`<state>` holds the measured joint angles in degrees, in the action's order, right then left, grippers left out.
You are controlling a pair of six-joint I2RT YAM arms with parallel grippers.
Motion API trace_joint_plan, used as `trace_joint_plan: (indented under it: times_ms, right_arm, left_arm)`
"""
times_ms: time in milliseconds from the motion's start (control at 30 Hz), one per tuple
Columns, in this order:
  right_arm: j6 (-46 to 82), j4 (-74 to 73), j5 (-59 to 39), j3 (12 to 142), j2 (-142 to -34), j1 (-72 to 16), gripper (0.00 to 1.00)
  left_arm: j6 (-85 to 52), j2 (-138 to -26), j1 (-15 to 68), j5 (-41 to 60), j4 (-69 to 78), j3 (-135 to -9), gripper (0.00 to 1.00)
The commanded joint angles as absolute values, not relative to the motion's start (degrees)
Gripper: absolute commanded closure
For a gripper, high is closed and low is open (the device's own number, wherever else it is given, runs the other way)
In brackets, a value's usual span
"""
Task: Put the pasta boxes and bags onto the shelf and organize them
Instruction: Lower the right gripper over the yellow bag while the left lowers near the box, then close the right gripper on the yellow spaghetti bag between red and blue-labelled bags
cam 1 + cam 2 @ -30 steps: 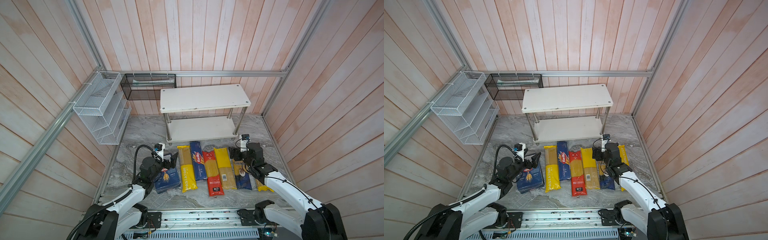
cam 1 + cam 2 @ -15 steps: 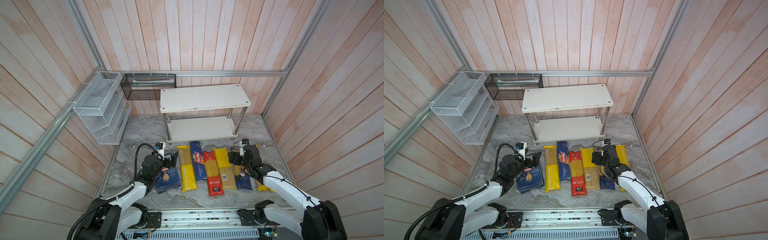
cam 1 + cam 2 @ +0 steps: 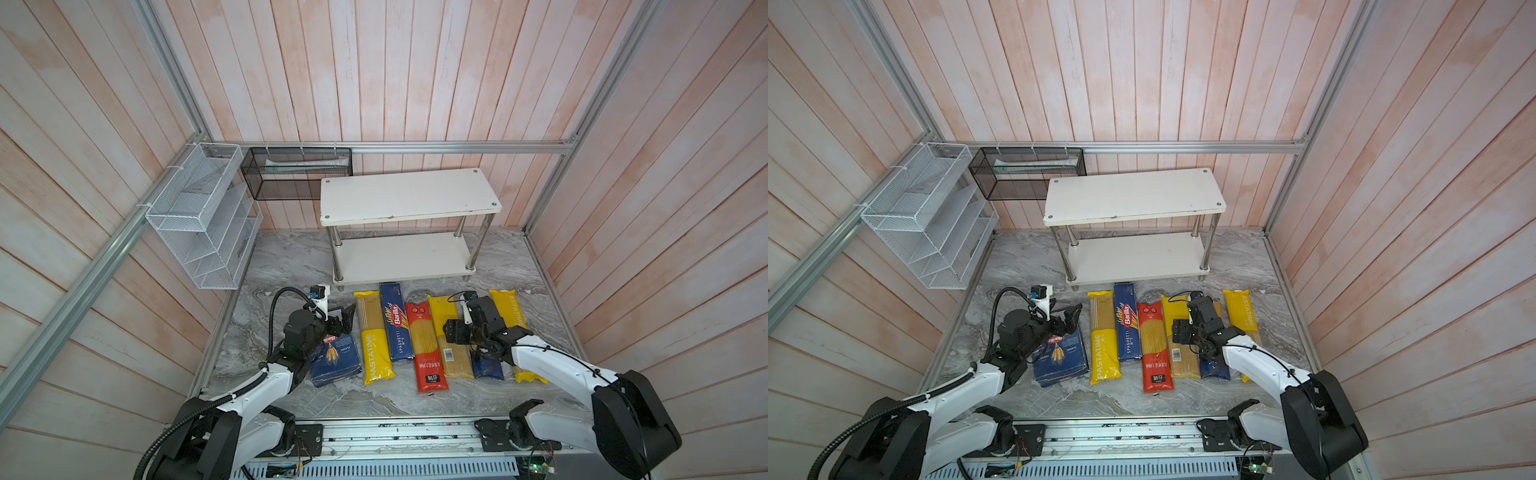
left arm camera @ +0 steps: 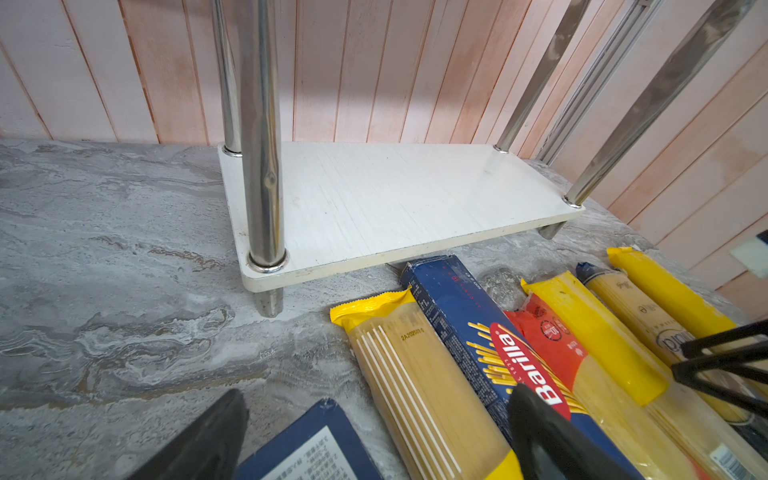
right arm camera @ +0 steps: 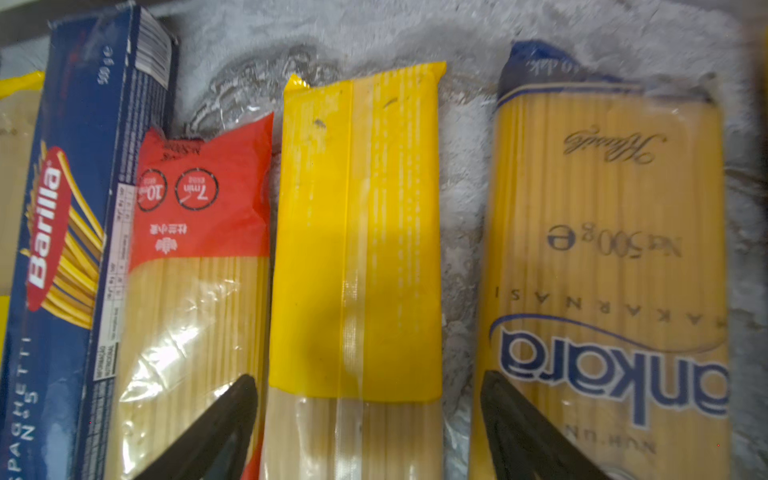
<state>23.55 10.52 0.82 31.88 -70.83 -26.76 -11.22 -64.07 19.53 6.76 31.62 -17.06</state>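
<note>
Pasta boxes: wide Barilla box (image 3: pixel 336 359) with a wheat picture lies flat at the left end of a row on the marble tabletop (image 3: pixel 291 266). The narrow Spaghetti box (image 3: pixel 397 326) lies two places to its right, with its far end just short of the lower board.
Bags: five, flat, side by side, long axes toward the shelf. The left PASTATIME bag (image 3: pixel 374 338) lies between the two boxes. Right of the Spaghetti box come the red-and-clear bag (image 3: pixel 426 347), the yellow-and-clear bag (image 5: pixel 353 232), the gold Ankara bag (image 5: pixel 602 249) with dark blue ends, and the right PASTATIME bag (image 3: pixel 509 311).
Shelf (image 3: pixel 407 195): two white boards on chrome posts, at the back of the tabletop; all seven packs lie in front of it.
Left gripper (image 3: pixel 345 319): jaws apart, gripping nothing, over the far end of the wide Barilla box; not touching it.
Right gripper (image 5: pixel 370 380): fingers spread and nothing grasped. It straddles the yellow-and-clear bag, with one finger over the red-and-clear bag's edge and the other over the gold Ankara bag.
Wall rail: white wire-mesh organizer (image 3: pixel 199 220) and black mesh basket (image 3: pixel 297 174) hang there.
</note>
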Motion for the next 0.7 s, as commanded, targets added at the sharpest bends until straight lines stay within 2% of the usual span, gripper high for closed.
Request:
trace_joint_plan:
  times_ms: [0, 367, 533, 667]
  right_arm:
    - [22.05, 14.15, -3.13, 35.26, -72.36, -27.31, 0.15]
    - [22.06, 18.60, 1.74, 38.71, -77.58, -30.55, 0.15]
    - [21.32, 17.90, -0.16, 39.03, -78.55, -31.16, 0.15]
    - [21.72, 19.66, 3.52, 38.99, -78.77, -31.47, 0.15]
  left_arm:
    - [-11.76, -64.56, 19.69, 5.95, 31.18, -18.10, 0.00]
    - [-11.48, -64.07, 19.65, 6.40, 30.28, -18.20, 0.00]
    - [-11.31, -64.42, 19.69, 6.05, 29.99, -18.37, 0.01]
    - [-11.58, -63.79, 19.68, 6.11, 30.13, -18.19, 0.00]
